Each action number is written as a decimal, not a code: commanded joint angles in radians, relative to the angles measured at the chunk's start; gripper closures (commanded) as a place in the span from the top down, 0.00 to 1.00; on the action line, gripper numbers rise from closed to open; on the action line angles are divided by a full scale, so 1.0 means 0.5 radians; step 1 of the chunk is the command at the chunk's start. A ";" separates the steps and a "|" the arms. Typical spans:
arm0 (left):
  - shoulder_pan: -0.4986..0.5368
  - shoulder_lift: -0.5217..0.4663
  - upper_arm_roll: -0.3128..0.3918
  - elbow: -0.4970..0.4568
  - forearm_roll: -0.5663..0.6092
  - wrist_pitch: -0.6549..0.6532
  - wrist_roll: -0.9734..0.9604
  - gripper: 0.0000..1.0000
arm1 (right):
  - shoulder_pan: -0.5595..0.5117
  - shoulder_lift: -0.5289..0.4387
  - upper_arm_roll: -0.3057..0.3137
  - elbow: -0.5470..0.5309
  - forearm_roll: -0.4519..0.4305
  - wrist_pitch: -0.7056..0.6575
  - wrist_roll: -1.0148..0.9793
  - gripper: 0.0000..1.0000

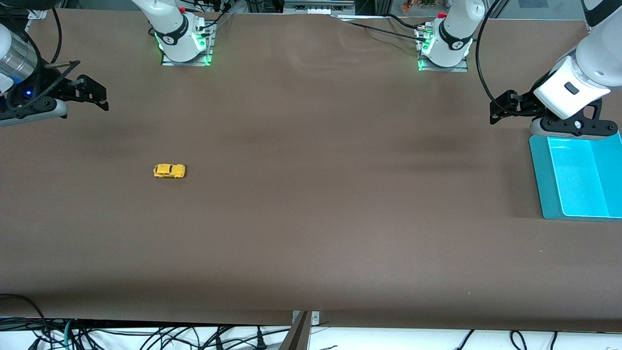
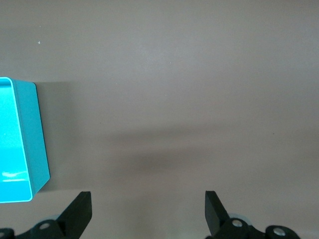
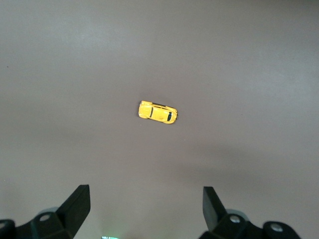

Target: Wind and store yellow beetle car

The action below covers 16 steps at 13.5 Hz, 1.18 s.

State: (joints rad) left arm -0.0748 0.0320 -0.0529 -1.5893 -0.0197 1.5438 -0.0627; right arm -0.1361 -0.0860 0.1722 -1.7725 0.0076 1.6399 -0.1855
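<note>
The yellow beetle car [image 1: 169,171] stands on its wheels on the brown table, toward the right arm's end. It also shows in the right wrist view [image 3: 157,112], well out from the open fingers. My right gripper [image 1: 90,95] is open and empty, up over the table at the right arm's end, apart from the car. My left gripper [image 1: 505,109] is open and empty, up over the table beside the turquoise bin [image 1: 578,177]. The bin's corner also shows in the left wrist view [image 2: 30,134].
The turquoise bin is open-topped and sits at the left arm's end of the table. The two arm bases [image 1: 184,43] [image 1: 444,46] stand along the table's edge farthest from the front camera. Cables hang below the table's near edge.
</note>
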 commanded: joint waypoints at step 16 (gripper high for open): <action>0.015 0.025 -0.002 0.065 -0.025 -0.047 0.039 1.00 | 0.127 0.006 -0.138 0.032 -0.003 -0.089 0.049 1.00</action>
State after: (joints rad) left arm -0.0748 0.0320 -0.0528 -1.5893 -0.0197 1.5438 -0.0627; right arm -0.1175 -0.0841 0.1552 -1.7725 0.0074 1.6172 -0.1687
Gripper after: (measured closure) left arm 0.000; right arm 0.000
